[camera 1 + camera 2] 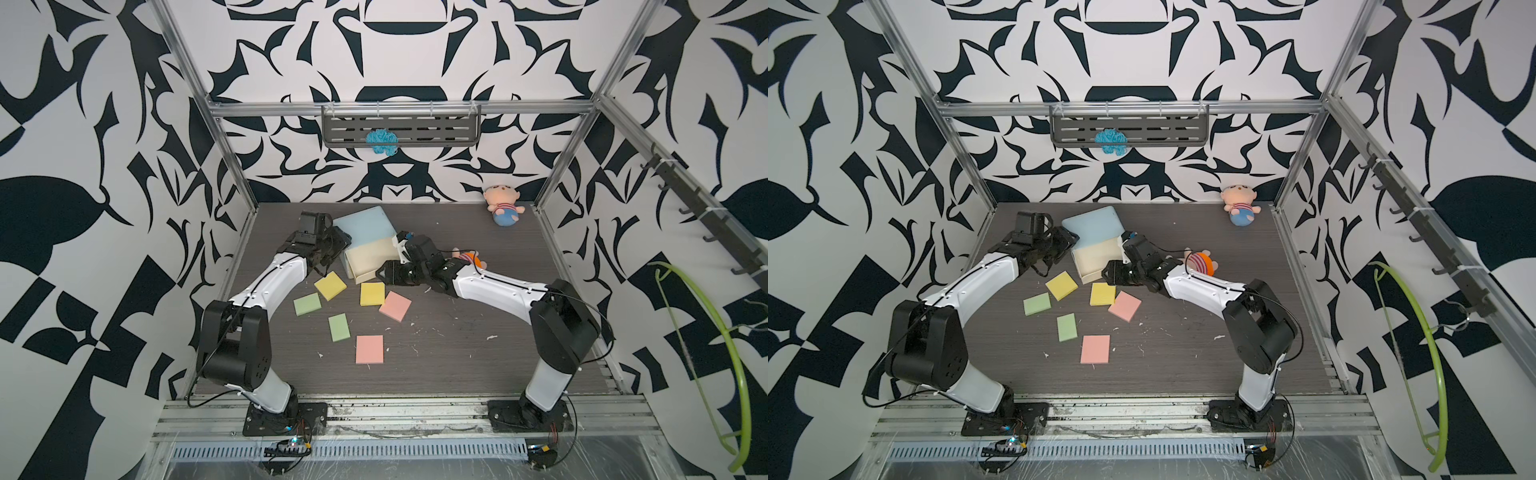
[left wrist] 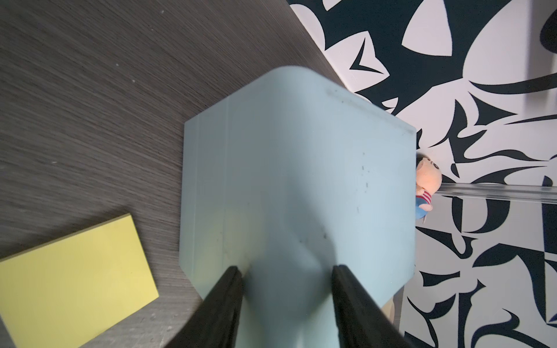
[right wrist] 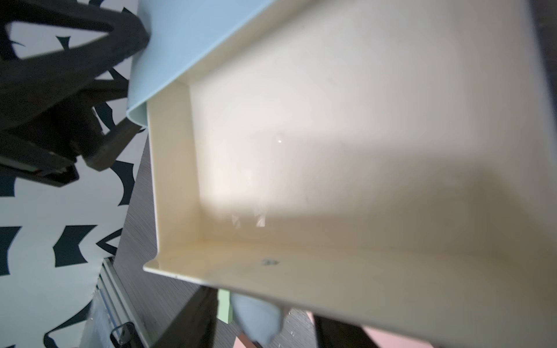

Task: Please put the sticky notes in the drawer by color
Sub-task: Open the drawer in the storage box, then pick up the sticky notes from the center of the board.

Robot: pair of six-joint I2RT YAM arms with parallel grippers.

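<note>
The drawer [image 1: 365,226] is a light-blue chest at the back left of the table, with its top cream tray [image 1: 370,257] pulled out and empty [image 3: 331,150]. My left gripper [image 1: 334,245] is open around the chest's rounded left rear corner [image 2: 295,180], a finger [image 2: 235,286] on each side. My right gripper [image 1: 384,272] is open around the tray's bluish knob [image 3: 256,316], with a gap on both sides. The sticky notes lie on the table in front: two yellow [image 1: 330,286] [image 1: 372,294], two green [image 1: 307,304] [image 1: 338,327], two pink [image 1: 395,306] [image 1: 369,349].
A plush doll [image 1: 505,205] lies at the back right corner and a second, striped one [image 1: 469,259] lies just behind my right forearm. Blue yarn [image 1: 381,141] hangs on the rear wall shelf. White scraps dot the table front right [image 1: 436,332].
</note>
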